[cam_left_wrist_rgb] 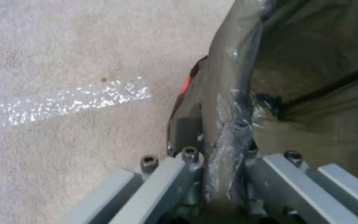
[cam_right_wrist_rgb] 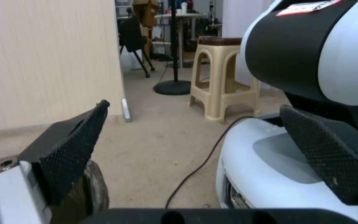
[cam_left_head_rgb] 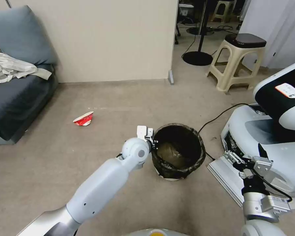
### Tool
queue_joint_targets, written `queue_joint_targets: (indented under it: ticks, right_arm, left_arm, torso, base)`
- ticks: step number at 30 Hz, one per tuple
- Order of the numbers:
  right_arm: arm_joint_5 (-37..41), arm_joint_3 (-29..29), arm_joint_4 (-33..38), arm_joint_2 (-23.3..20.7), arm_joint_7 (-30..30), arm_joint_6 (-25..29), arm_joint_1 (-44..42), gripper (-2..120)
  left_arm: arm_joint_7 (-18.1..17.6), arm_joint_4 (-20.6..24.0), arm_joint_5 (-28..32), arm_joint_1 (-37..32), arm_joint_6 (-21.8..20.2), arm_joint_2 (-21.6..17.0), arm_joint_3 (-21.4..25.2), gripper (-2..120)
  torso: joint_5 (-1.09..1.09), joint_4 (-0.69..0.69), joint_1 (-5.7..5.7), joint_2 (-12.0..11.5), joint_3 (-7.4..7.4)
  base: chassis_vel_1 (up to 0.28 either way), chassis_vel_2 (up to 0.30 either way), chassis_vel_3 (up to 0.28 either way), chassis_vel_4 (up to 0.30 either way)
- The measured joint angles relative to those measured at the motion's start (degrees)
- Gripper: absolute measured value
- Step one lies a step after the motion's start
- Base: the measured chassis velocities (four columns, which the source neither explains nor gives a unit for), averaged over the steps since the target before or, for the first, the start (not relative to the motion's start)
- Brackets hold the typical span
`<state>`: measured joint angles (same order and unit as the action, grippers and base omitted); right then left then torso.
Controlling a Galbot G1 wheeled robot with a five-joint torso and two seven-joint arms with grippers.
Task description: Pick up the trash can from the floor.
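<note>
Head view has my left pincer (cam_left_head_rgb: pixel 153 141) clenched on the left rim of the trash can (cam_left_head_rgb: pixel 178 151), bag pinched between the jaws; the can sits on the floor (cam_left_head_rgb: pixel 88 157), lift pending; right pincer (cam_left_head_rgb: pixel 241 162) hangs released, well apart

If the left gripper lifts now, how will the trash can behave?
The left gripper pinches one side of the rim, so the trash can will probably hang tilted. It looks like thin plastic and nearly empty, so likely light. The glossy bag over the rim may slip.
</note>
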<state>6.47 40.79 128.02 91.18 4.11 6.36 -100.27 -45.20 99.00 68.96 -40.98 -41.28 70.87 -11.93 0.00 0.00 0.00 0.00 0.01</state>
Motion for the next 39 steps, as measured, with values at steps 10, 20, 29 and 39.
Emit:
queue_joint_targets:
  ticks: [10, 20, 29, 39]
  right_arm:
    - [-0.02, 0.06, 0.04, -0.03, 0.18, 0.0, -0.15, 100]
    - [0.0, 0.2, 0.08, -0.4, 0.36, -0.04, -0.11, 100]
    - [0.04, 0.21, -0.01, -0.45, 0.43, -0.11, 0.11, 100]
    - [0.06, 0.19, -0.01, -0.4, 0.43, -0.13, 0.0, 100]
  left_arm:
    - [-0.98, 3.37, 2.28, -0.35, -0.05, -0.41, 1.46, 0]
    - [-2.48, 7.04, 6.29, -0.22, -0.3, -2.58, 3.82, 0]
    - [-3.4, 9.76, 9.32, 0.19, -0.51, -5.13, 5.51, 0]
    - [-3.39, 11.65, 9.68, -0.72, -0.53, -6.66, 6.7, 0]
  torso:
    - [-0.01, 0.0, 0.0, 0.0, 0.0]
    - [-0.01, 0.0, 0.0, 0.0, 0.0]
    - [-0.01, 0.0, 0.0, 0.0, -0.01]
    - [-0.01, 0.0, 0.0, 0.0, -0.01]
  base:
    - [0.0, 0.0, 0.0, 0.0]
    - [0.0, 0.0, 0.0, 0.0]
    - [0.0, 0.0, 0.0, 0.0]
    - [0.0, 0.0, 0.0, 0.0]
